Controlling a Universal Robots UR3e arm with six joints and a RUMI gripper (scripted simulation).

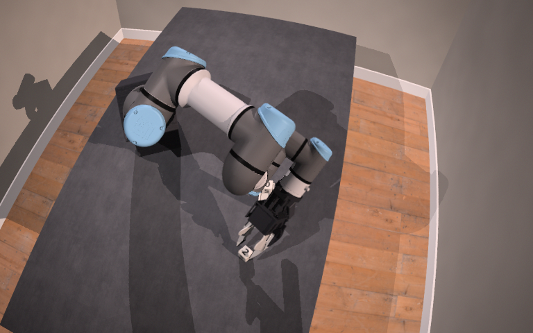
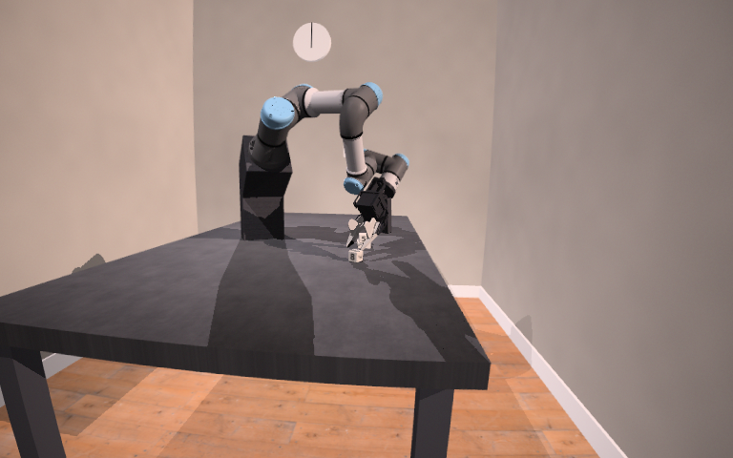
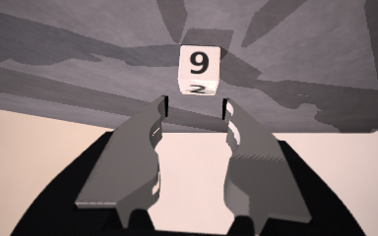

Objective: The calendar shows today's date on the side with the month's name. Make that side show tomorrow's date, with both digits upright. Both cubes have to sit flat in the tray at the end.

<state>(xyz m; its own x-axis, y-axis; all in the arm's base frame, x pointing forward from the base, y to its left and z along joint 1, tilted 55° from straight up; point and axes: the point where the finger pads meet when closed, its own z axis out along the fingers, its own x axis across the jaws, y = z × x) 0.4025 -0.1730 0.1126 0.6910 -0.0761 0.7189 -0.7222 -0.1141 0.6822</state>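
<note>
A loose white cube point(image 1: 245, 253) point(image 2: 354, 256) point(image 3: 199, 66) sits on the dark table. It has 2 on top in the top view, and an 8 side in the exterior view. The wrist view shows its 9 side upright and the 2 face steeply foreshortened. My gripper point(image 1: 246, 247) point(image 2: 355, 247) point(image 3: 195, 98) is partly open and empty, its tips close to the cube, which lies just beyond them in the wrist view. Another white cube point(image 1: 266, 191) point(image 2: 363, 238) shows a 5 behind the gripper. The arm and gripper hide most of the calendar, so its month side and tray cannot be read.
The arm's elbow point(image 1: 245, 168) and wrist joints hang over the second cube's area. The table's right edge point(image 1: 338, 196) lies to the right of the gripper in the top view. The robot's dark pedestal point(image 2: 262, 216) stands at the back left in the exterior view.
</note>
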